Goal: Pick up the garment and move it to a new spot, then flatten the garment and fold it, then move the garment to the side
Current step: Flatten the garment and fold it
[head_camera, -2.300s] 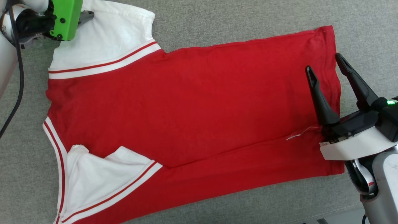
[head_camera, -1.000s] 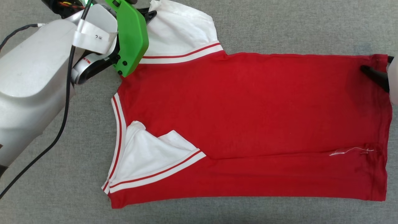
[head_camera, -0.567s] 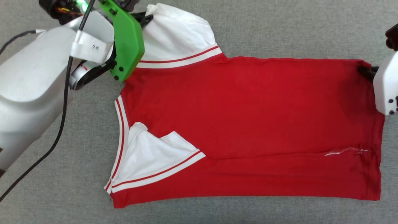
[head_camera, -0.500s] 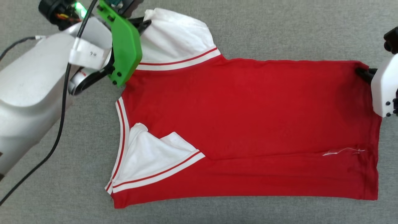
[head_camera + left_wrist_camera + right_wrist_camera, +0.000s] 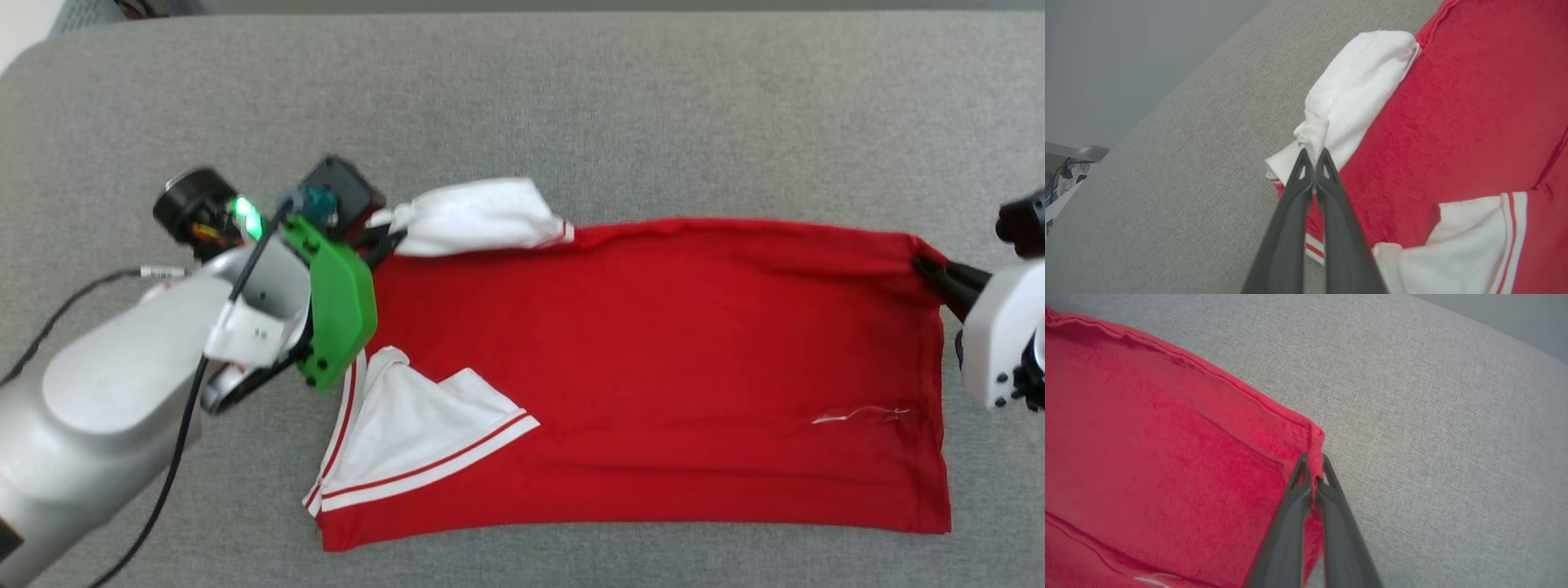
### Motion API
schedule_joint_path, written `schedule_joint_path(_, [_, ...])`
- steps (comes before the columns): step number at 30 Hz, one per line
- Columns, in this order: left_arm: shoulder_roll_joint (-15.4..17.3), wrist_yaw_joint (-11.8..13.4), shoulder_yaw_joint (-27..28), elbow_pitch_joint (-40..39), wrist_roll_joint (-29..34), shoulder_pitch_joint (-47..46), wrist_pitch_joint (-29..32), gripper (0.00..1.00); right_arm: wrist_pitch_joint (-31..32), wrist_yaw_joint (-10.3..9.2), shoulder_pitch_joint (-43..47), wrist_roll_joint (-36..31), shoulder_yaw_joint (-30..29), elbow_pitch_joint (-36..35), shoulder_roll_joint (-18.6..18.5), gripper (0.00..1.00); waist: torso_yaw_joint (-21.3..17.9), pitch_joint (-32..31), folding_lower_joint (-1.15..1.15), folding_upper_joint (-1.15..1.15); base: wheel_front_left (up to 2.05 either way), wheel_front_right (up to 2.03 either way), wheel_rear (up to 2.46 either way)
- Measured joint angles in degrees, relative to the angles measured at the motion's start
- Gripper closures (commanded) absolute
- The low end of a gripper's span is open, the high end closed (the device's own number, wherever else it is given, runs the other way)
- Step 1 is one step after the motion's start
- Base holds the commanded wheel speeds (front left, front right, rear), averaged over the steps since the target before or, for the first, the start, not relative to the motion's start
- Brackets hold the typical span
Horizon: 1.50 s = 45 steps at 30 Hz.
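Observation:
The garment (image 5: 653, 359), a red shirt with white striped-trim sleeves, lies spread across the grey cushion, plain side up. My left gripper (image 5: 388, 239) is shut on the far white sleeve (image 5: 478, 216), which is bunched and raised; the left wrist view shows its tips (image 5: 1313, 157) pinching white cloth (image 5: 1355, 90). At the right, my right gripper (image 5: 927, 268) is shut on the far hem corner; in the right wrist view its tips (image 5: 1313, 465) clamp the red corner (image 5: 1312, 441). The near sleeve (image 5: 408, 441) lies folded inward on the body.
The grey fabric surface (image 5: 571, 106) extends well beyond the shirt toward the far edge. My left forearm (image 5: 106, 408) with its black cable (image 5: 175, 469) lies over the near left. A loose white thread (image 5: 857, 415) sits on the shirt near the hem.
The camera has pulled back. My right gripper closed on the hem corner. Both grippers have lifted the far edge, and the far sleeve has gone from flat to bunched.

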Motion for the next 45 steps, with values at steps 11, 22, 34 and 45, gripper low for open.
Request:
schedule_joint_path(11, [3.60,5.61,-1.69,-7.20,-0.77,14.48,-1.96,1.00,-2.91,0.01,15.65,-0.67,-5.81,-3.70,0.23,1.00,1.00,-6.36,0.00,0.00,0.00,0.00,0.00])
schedule_joint_path(22, [3.22,8.58,-2.22,-7.10,-2.64,23.53,-4.04,1.00,-0.09,0.01,25.28,-1.18,-9.20,-5.26,2.97,1.00,1.63,-6.26,0.00,0.00,0.00,0.00,0.00])
schedule_joint_path(34, [1.16,14.51,2.53,-3.12,-4.20,28.20,-15.16,0.00,-2.33,0.04,27.36,-3.03,-13.62,-8.20,5.01,0.00,1.44,-7.44,0.00,0.00,0.00,0.00,0.00])
schedule_joint_path(45, [0.80,27.75,12.12,-5.58,0.13,33.03,-26.15,0.00,3.97,0.04,31.10,0.59,-24.80,-20.34,1.58,0.00,2.23,-9.28,0.00,0.00,0.00,0.00,0.00])
